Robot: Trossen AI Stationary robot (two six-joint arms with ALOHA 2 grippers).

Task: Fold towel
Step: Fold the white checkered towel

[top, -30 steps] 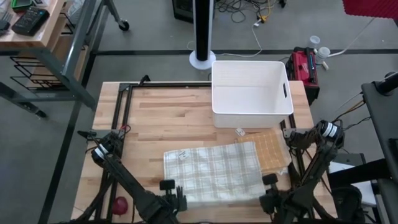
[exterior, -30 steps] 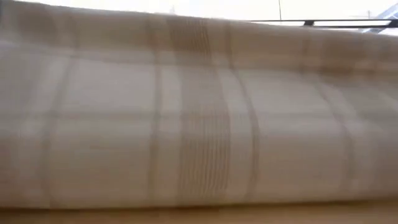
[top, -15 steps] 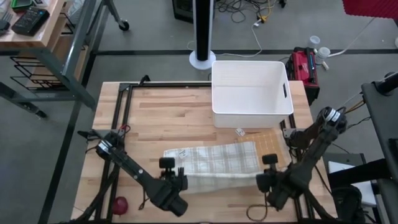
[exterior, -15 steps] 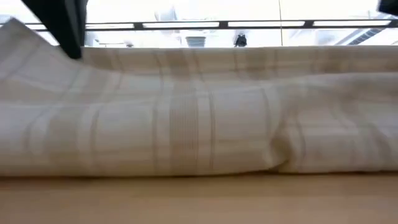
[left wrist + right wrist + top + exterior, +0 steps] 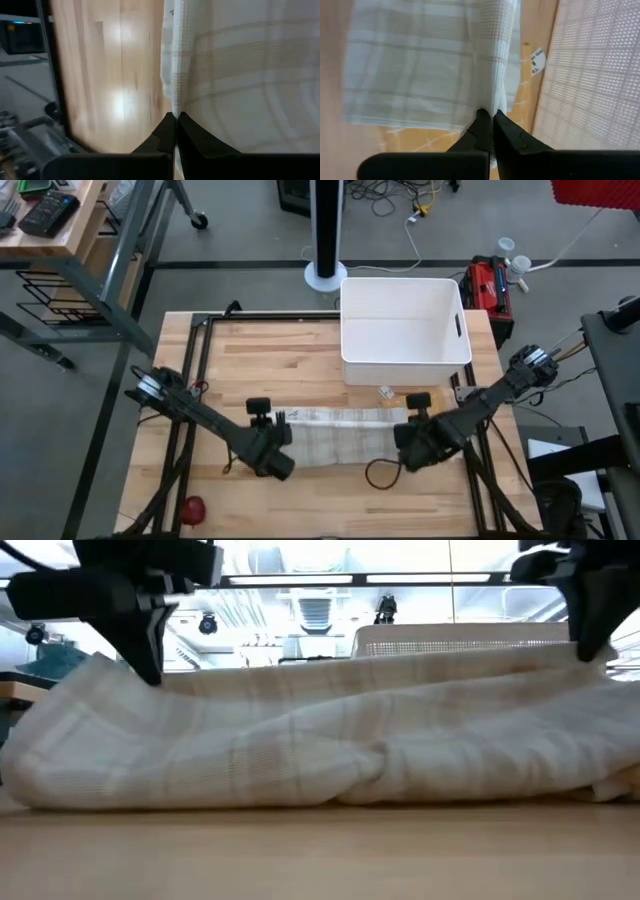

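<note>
The pale checked towel (image 5: 340, 435) lies as a narrow, bunched band across the table's middle, its lower part resting on the wood. My left gripper (image 5: 277, 430) is shut on its left end and my right gripper (image 5: 405, 427) is shut on its right end. In the low view both ends are raised, left gripper (image 5: 150, 665) at one end and right gripper (image 5: 590, 645) at the other, while the towel (image 5: 320, 755) sags between them onto the table. My left gripper pinches the towel's edge (image 5: 178, 106) at its left end between its two shut fingers, slanting down from the near side. That end is raised; the cloth falls slack from it to the table. One layer or several, I cannot tell. My right gripper pinches a narrow gathered ridge of the towel (image 5: 492, 102) at its right end between its shut fingers, coming steeply from above. That end is held up off the wood, and the cloth below it drapes slack onto the table.
A white bin (image 5: 405, 330) stands just beyond the towel at the far right. A waffle-patterned cloth (image 5: 590, 75) lies by the towel's right end, with a small white label (image 5: 385, 392) near it. A red ball (image 5: 192, 508) sits at the near left corner.
Both grippers have gone toward the table's far edge, still shut, the right one also rising. They carried the towel's near edge up and over. The towel, spread flat before, is now gathered into a narrow band; its far edge has stayed in place.
</note>
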